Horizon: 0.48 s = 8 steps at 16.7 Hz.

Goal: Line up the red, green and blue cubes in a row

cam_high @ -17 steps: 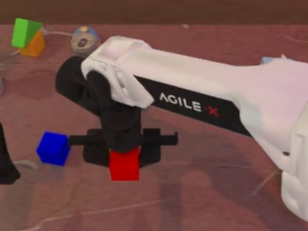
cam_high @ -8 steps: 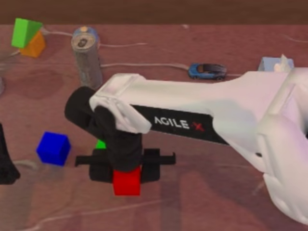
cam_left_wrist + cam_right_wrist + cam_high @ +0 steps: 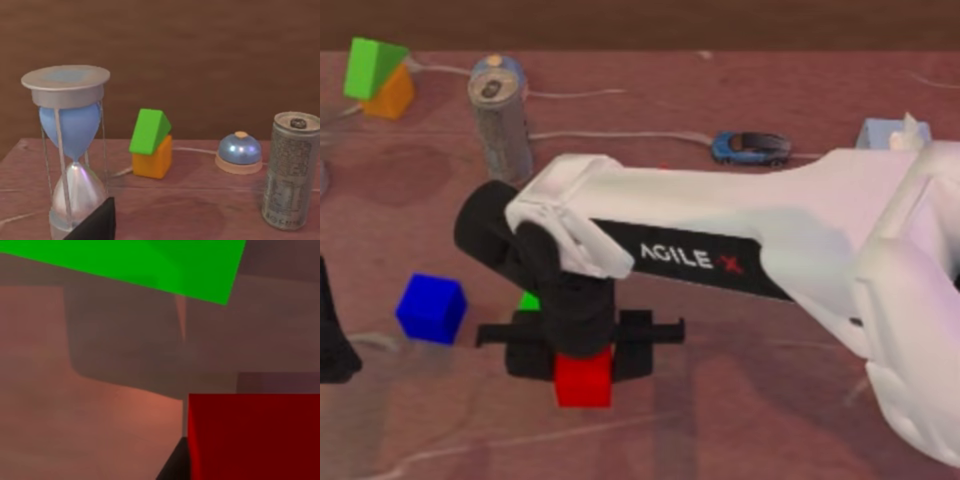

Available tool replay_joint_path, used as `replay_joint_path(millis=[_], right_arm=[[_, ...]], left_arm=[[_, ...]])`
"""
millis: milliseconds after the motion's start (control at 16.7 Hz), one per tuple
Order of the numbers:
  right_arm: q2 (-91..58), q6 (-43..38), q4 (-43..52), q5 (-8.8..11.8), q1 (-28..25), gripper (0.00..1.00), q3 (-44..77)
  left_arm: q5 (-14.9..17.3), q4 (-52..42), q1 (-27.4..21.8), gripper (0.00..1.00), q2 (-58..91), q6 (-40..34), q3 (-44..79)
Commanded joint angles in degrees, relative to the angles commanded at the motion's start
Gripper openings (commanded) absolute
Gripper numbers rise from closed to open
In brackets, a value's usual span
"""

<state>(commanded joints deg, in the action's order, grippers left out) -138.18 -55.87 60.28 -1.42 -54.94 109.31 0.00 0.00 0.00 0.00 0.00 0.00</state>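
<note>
White right arm [image 3: 800,240] with black side stripe lettered AGILE X, red X, black wrist [image 3: 535,260], black gripper [image 3: 582,345] body

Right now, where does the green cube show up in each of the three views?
Top view: only a sliver of the green cube shows, beside the right arm's wrist, behind the red cube.
Left wrist view: not in it.
Right wrist view: green cube fills the upper edge.
Shared landmark: the red cube.

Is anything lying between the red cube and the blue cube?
Only a gripper finger and bare table lie between the red cube, under the right gripper, and the blue cube. The green cube sits behind, mostly hidden.
</note>
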Motion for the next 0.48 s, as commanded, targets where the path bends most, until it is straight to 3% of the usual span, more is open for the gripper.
replay_joint_path(millis=[420,480], right_arm=[[0.0,0.0,0.0,0.0,0.0,0.98,0.0],[0.0,0.0,0.0,0.0,0.0,1.00,0.0]], left_arm=[[0.0,0.0,0.0,1.00,0.0,0.0,0.0],[0.0,0.0,0.0,1.00,0.0,0.0,0.0]])
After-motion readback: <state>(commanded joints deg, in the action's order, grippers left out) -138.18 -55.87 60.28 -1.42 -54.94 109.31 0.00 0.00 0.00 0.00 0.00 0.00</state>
